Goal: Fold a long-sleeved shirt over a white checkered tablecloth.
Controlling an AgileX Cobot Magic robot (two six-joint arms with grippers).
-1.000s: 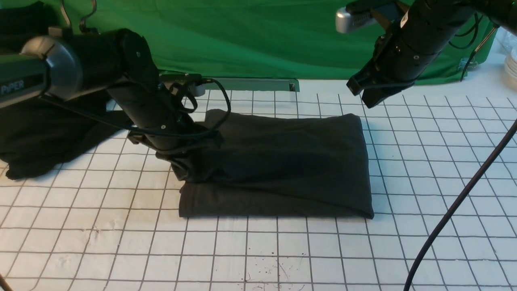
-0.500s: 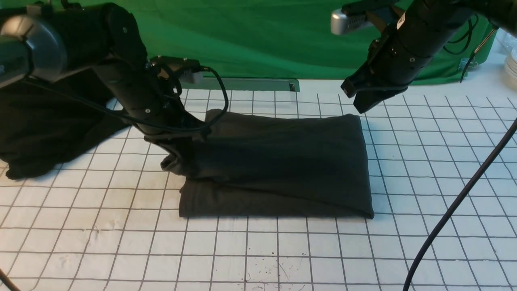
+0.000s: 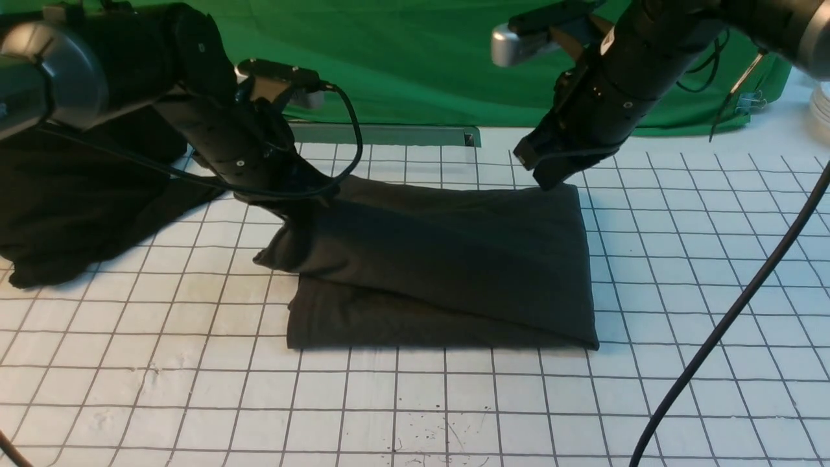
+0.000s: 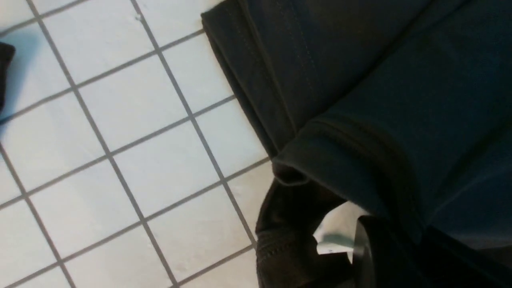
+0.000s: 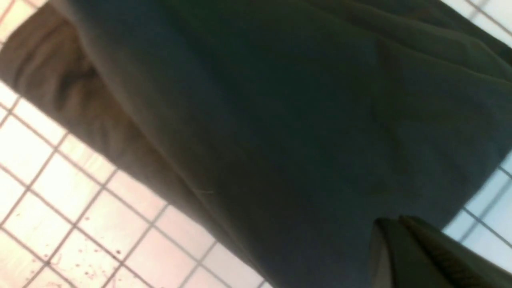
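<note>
The long-sleeved shirt (image 3: 454,259) lies folded into a dark charcoal rectangle in the middle of the white checkered tablecloth (image 3: 681,292); its print and neck label are hidden. My left gripper (image 3: 295,202) is shut on the shirt's left edge and holds the upper layer lifted off the lower one. In the left wrist view the hemmed fold (image 4: 352,160) hangs over the gripper's dark finger (image 4: 372,256). My right gripper (image 3: 548,174) hovers at the shirt's far right corner, its fingers (image 5: 404,248) pressed together with nothing between them, well above the cloth (image 5: 280,120).
A shapeless heap of black cloth (image 3: 71,214) lies at the left on the tablecloth. A green backdrop (image 3: 421,58) and a grey bar (image 3: 402,135) close off the far side. A black cable (image 3: 733,318) crosses the right side. White dishes (image 3: 820,104) stand at the far right edge.
The left gripper has risen and drawn back, lifting the shirt's left edge higher. The right arm has swung left to the shirt's far right corner.
</note>
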